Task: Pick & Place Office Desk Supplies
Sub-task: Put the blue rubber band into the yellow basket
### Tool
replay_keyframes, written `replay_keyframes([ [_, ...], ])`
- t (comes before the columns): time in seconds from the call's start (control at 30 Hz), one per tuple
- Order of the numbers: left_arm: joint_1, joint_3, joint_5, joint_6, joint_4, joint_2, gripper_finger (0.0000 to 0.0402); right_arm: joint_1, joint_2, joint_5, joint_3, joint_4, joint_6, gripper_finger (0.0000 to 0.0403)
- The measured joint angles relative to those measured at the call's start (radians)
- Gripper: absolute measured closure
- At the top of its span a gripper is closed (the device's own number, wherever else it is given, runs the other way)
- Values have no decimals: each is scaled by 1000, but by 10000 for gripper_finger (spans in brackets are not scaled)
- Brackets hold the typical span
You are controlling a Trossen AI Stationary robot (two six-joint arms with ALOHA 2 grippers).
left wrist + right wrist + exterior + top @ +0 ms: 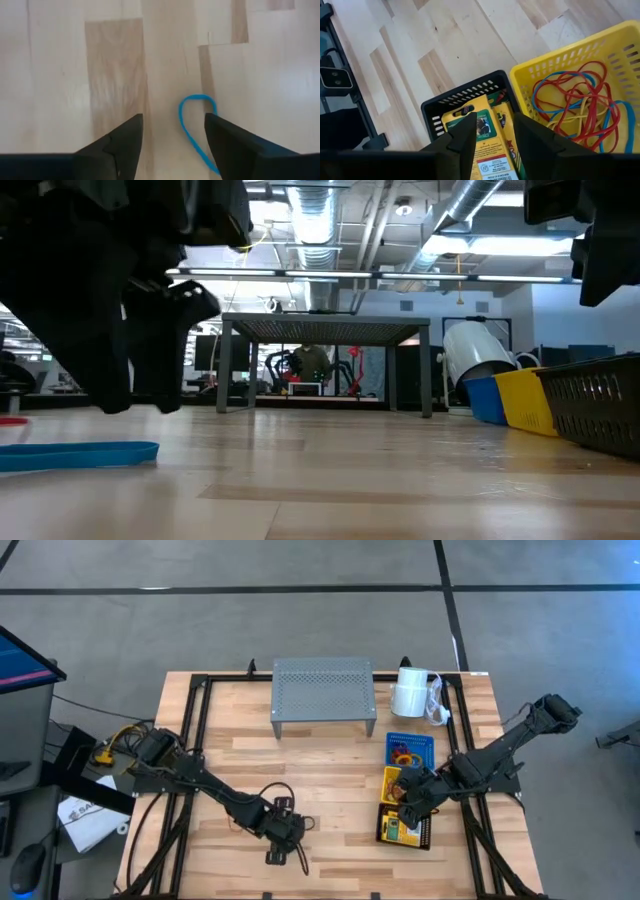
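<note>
A thin blue loop (196,122) lies flat on the wooden table near its front edge; it also shows in the low view (80,453). My left gripper (173,120) is open just above it, with one end of the loop between the fingers. My right gripper (495,122) is open and empty above the black basket (455,97), which holds yellow-green crayon boxes (475,122). Beside it stands the yellow basket (560,60), full of red, blue and yellow loops (580,105). The blue basket (410,740) stands behind them at the table's right.
A grey perforated metal shelf (322,695) stands at the table's far middle, and a white hollow cylinder with a cord lies to its right. Black frame rails (195,730) run along the table's sides. Bare wood lies between the two grippers.
</note>
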Motion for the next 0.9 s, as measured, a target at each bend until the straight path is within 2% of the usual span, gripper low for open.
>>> replay_keyframes([
  [0.33,-5,-10,-20,202,47,0,219,3,0,0,0,0,-5,276],
  [0.9,-7,-132,-19,210,188,-3,234,3,0,-4,0,0,-11,276],
])
